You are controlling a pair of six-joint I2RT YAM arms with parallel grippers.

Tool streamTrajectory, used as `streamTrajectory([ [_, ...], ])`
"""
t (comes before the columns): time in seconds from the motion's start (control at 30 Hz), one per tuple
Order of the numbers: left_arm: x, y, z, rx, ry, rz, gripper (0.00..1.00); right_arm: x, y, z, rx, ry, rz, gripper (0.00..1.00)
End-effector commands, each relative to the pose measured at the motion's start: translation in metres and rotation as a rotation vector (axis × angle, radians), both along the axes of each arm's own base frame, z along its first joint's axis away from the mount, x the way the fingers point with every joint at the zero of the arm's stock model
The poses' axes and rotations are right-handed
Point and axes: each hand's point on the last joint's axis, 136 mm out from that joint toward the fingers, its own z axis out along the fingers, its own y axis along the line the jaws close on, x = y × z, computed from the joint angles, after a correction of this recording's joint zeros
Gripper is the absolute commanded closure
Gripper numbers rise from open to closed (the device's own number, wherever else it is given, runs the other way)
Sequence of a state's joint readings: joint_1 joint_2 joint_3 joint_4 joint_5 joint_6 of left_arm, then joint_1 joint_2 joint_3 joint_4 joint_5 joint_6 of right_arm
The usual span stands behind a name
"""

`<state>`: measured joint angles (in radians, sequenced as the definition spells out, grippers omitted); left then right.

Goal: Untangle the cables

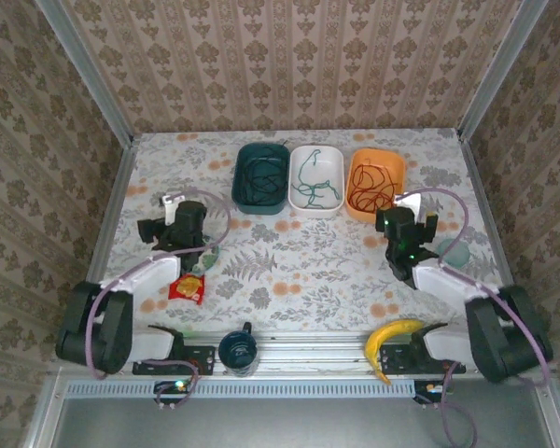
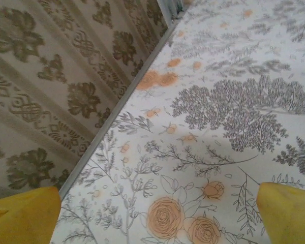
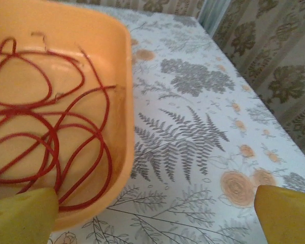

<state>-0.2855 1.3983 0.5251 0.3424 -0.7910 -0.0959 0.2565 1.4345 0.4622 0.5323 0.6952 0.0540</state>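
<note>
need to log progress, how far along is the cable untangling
Done, it seems: the red cable lies alone in the orange tray, the green cable in the white tray, a dark cable in the teal tray. In hand: nothing; the left gripper and right gripper are open and empty. Left: apparently nothing to separate.

Top cam looks down over the whole floral-print surface point(image 1: 308, 271). Left wrist cam hugs its left edge, right wrist cam the orange plastic tray point(image 3: 123, 117), both close.

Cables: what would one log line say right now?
red cable in orange tub | green cable in white tub | dark cable in teal tub | left gripper open, empty | right gripper open, empty
</note>
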Motion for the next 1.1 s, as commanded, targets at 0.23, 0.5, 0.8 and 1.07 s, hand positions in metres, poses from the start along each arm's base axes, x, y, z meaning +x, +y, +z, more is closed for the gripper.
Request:
streamTrajectory([
  [0.23, 0.037, -0.033, 0.008, -0.002, -0.195, -0.366, 0.00, 0.028, -0.007, -0.004, 0.263, -0.148, 0.222, 0.00],
  [0.5, 0.028, 0.003, -0.009, -0.225, -0.268, -0.324, 0.00, 0.030, -0.001, -0.003, 0.225, -0.149, 0.227, 0.00],
  [0.8, 0.035, -0.003, -0.012, -0.221, -0.228, -0.350, 0.00, 0.032, -0.001, -0.005, 0.237, -0.135, 0.234, 0.00],
  [1.07, 0.035, -0.003, -0.012, -0.217, -0.229, -0.350, 0.00, 0.031, 0.000, -0.004, 0.254, -0.141, 0.259, 0.00],
])
